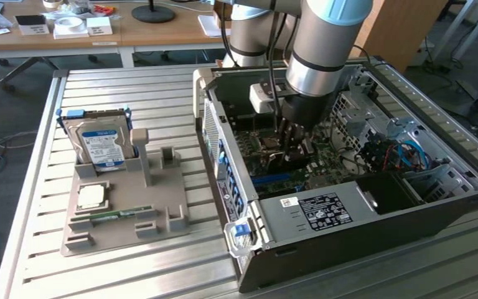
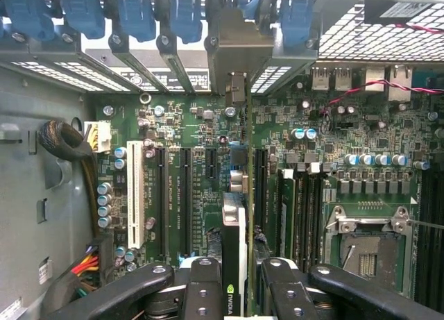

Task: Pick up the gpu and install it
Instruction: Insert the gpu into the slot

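Observation:
Inside the open computer case (image 1: 438,205), my gripper (image 1: 294,142) reaches down over the motherboard (image 2: 173,125). In the wrist view the gripper (image 2: 236,296) is shut on the gpu (image 2: 234,223). The card is seen edge-on, a thin green and black board between the two black fingers (image 2: 201,289). It stands upright just above the motherboard, in line with the long black slots (image 2: 187,202). Its silvery end bracket (image 2: 239,56) sits at the case's rear slot openings, among the blue latches (image 2: 180,14).
A grey holder tray (image 1: 168,218) on the slatted table at the exterior view's left carries a hard drive (image 1: 102,146), a CPU (image 1: 92,196) and a RAM stick (image 1: 114,215). In the case are the power supply (image 1: 322,212), a white slot (image 2: 139,195), the CPU socket (image 2: 368,243) and a cable bundle (image 2: 66,143).

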